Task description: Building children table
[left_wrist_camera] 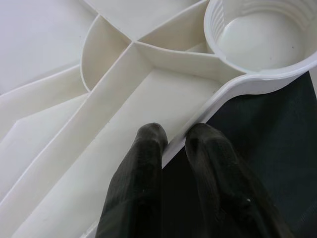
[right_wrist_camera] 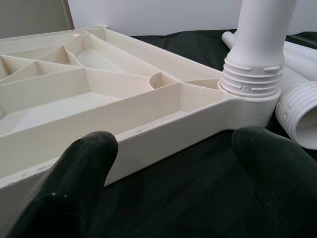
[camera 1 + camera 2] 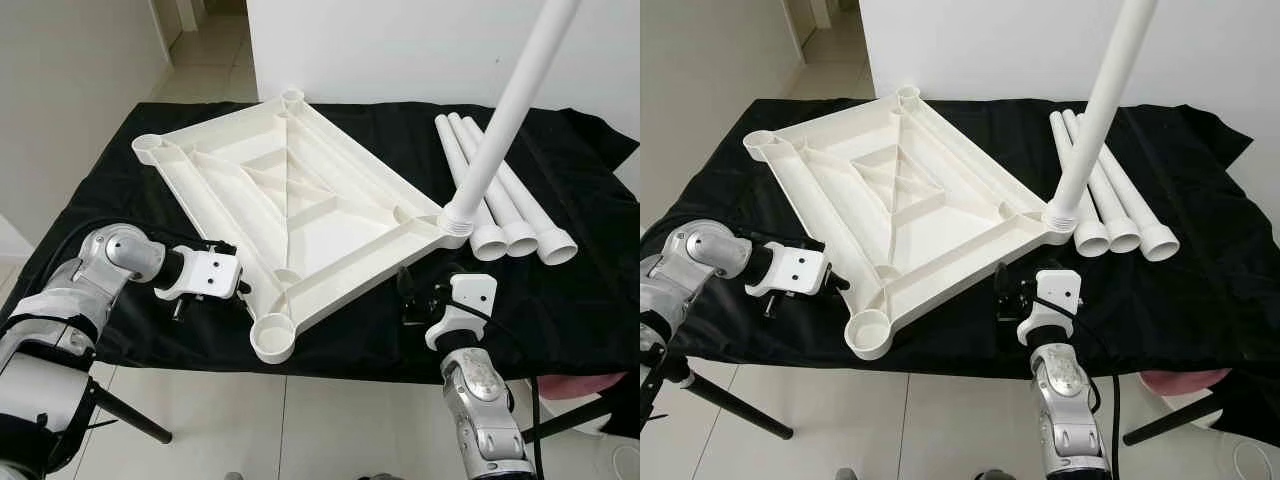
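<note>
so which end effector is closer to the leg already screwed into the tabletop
Right. The right end effector sits just below the screwed-in leg; the left end effector pinches the tabletop rim across the frame.

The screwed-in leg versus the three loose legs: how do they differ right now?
The screwed-in leg stands upright in a corner socket of the tabletop; the loose legs lie flat, side by side on the black cloth, sockets unfilled. Its threaded end sits in the socket; theirs are open. All are white tubes.

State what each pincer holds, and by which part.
The left pincer grips the white tabletop by its side rim, near an empty corner socket. The right pincer is open, holding nothing.
</note>
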Controlling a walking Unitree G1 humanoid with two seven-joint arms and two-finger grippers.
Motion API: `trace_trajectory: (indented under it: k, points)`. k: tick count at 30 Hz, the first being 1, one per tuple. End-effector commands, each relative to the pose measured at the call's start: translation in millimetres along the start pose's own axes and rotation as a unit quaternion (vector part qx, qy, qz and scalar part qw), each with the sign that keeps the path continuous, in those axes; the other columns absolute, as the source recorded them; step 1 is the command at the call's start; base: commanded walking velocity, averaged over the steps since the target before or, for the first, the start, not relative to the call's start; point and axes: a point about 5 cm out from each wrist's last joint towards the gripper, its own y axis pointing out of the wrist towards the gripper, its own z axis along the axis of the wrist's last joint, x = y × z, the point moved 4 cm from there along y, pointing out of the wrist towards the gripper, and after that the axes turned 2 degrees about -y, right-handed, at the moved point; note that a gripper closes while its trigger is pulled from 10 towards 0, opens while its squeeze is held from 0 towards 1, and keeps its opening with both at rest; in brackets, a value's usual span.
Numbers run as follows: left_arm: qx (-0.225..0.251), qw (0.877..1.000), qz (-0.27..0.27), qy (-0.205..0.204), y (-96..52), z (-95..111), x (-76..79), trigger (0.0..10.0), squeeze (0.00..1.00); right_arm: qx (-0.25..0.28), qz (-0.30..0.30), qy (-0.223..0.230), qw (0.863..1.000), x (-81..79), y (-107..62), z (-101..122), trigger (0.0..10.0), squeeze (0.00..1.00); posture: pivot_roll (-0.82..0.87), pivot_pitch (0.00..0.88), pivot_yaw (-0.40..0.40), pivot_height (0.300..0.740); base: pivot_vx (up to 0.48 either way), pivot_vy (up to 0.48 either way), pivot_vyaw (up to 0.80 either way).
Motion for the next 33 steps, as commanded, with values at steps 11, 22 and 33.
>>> trace_trajectory:
  k: [11, 22, 33]
  points:
    - [0.008, 0.996, -0.05, -0.071, 9.6, -11, 26.3, 0.0, 0.0, -0.005, 0.008, 0.001, 1.0, -1.9, 2.3, -1, 10.0, 0.0, -0.04, 0.098, 0.024, 0.74, 0.0, 0.0, 0.0]
    - [0.064, 0.994, -0.028, -0.084, 6.9, 10, 15.4, 0.0, 0.0, -0.007, 0.011, 0.001, 1.0, -1.4, 2.7, -2, 10.0, 0.0, -0.04, 0.1, 0.021, 0.74, 0.0, 0.0, 0.0]
    - [0.073, 0.992, -0.003, -0.102, 9.8, 18, 8.8, 10.0, 1.0, -0.006, 0.01, -0.001, 1.0, -0.6, 3.7, -2, 10.0, 0.0, -0.04, 0.094, 0.016, 0.74, 0.0, 0.0, 0.0]
